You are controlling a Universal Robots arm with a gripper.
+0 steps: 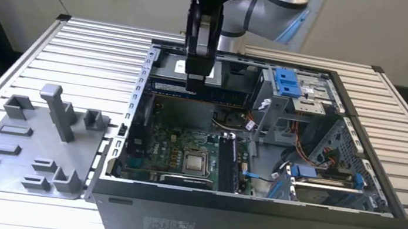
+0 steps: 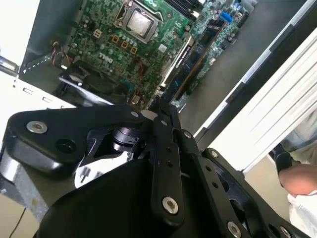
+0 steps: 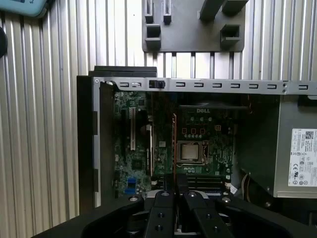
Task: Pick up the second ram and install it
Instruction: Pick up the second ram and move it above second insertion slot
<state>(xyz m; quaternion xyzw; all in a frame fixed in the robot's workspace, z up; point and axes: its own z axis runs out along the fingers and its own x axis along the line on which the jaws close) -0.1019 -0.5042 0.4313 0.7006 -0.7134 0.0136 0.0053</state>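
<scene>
Okay, so big picture first: the slatted table [image 1: 393,116] carries the open computer case [image 1: 252,227]. The grey tray [image 1: 15,166] sits just beside it on the exterior view's left.

The motherboard [image 1: 177,140] lies flat on the floor of the case. Your gripper [image 1: 192,82] hangs above the motherboard, near the processor and memory slots.

From the exterior view it looks pressed together on the second ram [image 1: 222,95]. The stick is held lengthwise and roughly level, clear of everything below. In the first wrist view the fingers [image 3: 161,213] sit close together, which fits a thin board pinched between them.

My take on doing this bit well:
- Keep the stick level and don't let it swing, since it's only gripped near its middle.
- The memory slots [image 1: 227,162] run beside the processor [image 1: 196,162], at an angle to how the stick lies now, so you'd need to turn the wrist to match them.
- Watch the cables and the drive cage nearby.
- I can't tell from here which slot is free or whether the latches are open.
</scene>
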